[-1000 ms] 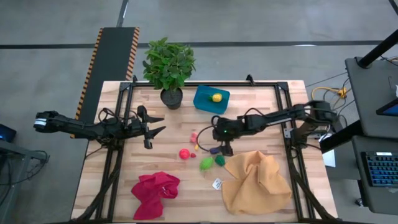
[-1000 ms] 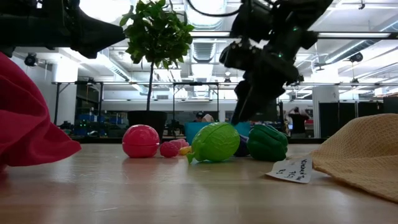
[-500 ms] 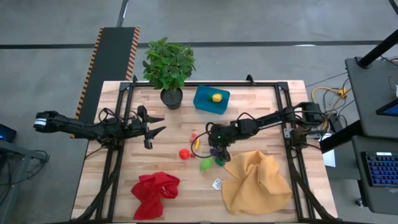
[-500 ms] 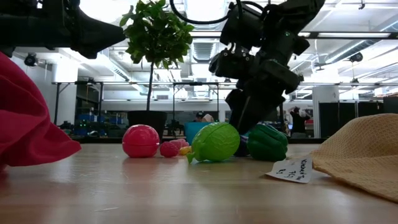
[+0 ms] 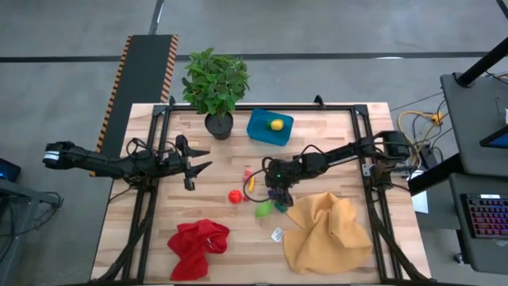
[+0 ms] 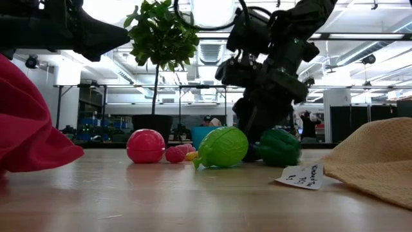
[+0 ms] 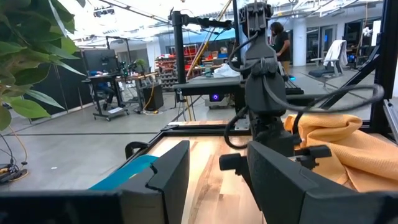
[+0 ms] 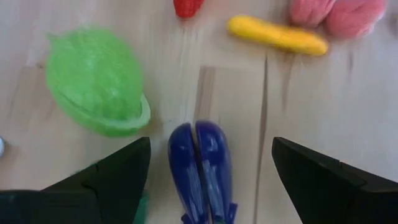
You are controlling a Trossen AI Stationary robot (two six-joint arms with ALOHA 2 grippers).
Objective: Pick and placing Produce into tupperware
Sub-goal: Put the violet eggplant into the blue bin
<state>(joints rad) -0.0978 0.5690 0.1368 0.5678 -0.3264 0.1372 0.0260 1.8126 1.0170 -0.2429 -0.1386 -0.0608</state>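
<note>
Tupperware [image 5: 270,127] right of potted plant [image 5: 216,86] at table's back; produce cluster [image 5: 258,195] mid-table; two cloths [image 5: 327,230] in front.

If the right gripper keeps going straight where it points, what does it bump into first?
Most likely the purple toy vegetable: it lies right between the open fingers of the right gripper, on the table. Depth is unclear.

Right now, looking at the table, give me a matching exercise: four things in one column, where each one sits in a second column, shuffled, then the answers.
Things:
1. yellow fruit
2. blue-purple vegetable
3. potted plant
4. mustard cloth

Places:
A. beside the teal tub, at the far edge of the table
B. near edge, on the right arm's side
C. inside the teal tub
D. on the wood between the open fingers of the right gripper

Pairs: 1-C, 2-D, 3-A, 4-B
</note>
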